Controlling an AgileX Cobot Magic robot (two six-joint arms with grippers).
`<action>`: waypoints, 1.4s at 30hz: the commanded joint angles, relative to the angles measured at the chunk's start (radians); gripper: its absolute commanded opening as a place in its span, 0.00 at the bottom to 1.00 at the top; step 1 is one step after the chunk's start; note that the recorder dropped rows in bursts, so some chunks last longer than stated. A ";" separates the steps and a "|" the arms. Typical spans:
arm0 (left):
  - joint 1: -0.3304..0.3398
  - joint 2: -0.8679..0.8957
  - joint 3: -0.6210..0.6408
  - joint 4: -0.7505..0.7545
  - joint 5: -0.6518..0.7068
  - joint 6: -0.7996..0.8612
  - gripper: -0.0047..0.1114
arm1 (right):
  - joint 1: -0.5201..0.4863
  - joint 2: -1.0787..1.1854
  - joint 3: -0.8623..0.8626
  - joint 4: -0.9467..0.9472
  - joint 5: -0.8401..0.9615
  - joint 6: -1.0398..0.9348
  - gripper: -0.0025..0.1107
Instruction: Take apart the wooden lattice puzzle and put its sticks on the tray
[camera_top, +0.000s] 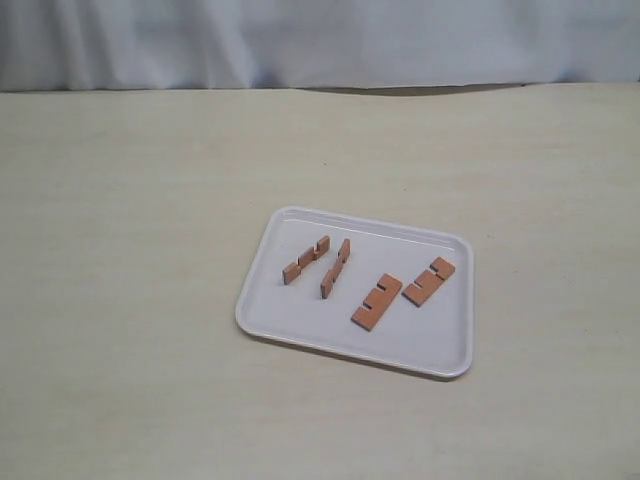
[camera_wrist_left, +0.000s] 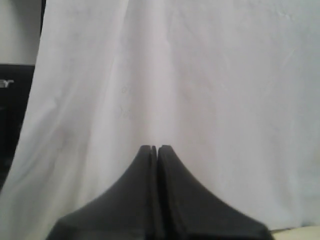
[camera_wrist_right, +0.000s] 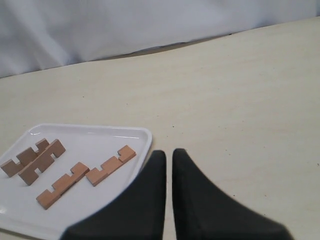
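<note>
Pale, wood-grained counter (camera_top: 130, 260) across the exterior view, bare at the left of the frame, with rumpled white cloth (camera_top: 300, 40) along the top edge. Just right of centre, white tray (camera_top: 290, 322), turned a little askew, flat on the counter. On it, reddish-brown sticks (camera_top: 377, 302), four in number, each apart from the others, none crossed or interlocked.

Furthest left, first stick (camera_top: 306, 260) in the tray's upper left part, slanting up to the right, notches showing along its upper edge. Looks thin, as if standing on edge, though hard to tell at this size. Just beside it, second stick (camera_top: 336, 267), steeper and likewise thin-looking. Near the tray's middle, third stick (camera_top: 370, 310), lying flat, two square notches cut in one long edge. Close to the right rim, fourth stick (camera_top: 428, 281), also flat, roughly parallel to the third, notches plain to see.

Left wrist view: left claw (camera_wrist_left: 156, 148) at bottom centre, black fingers pressed together tip to tip, closed with nothing between them. White cloth behind, filling nearly the whole frame, with a dark strip (camera_wrist_left: 15, 100) at the far left edge.

Right wrist view: right claw (camera_wrist_right: 169, 152) at bottom centre, black fingers parted by a narrow slit, empty, over bare counter just beside the tray's nearest corner. Tray and all four sticks at the lower left of that frame, clear of the fingertips.
</note>
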 joint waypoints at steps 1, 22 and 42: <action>-0.006 -0.004 0.047 -0.060 0.050 -0.018 0.04 | -0.003 -0.005 0.003 -0.008 -0.003 -0.005 0.06; -0.006 -0.004 0.490 -0.060 -0.199 -0.048 0.04 | -0.003 -0.005 0.003 -0.008 -0.003 -0.005 0.06; -0.006 -0.004 0.490 -0.031 0.053 -0.071 0.04 | -0.003 -0.005 0.003 -0.008 -0.003 -0.005 0.06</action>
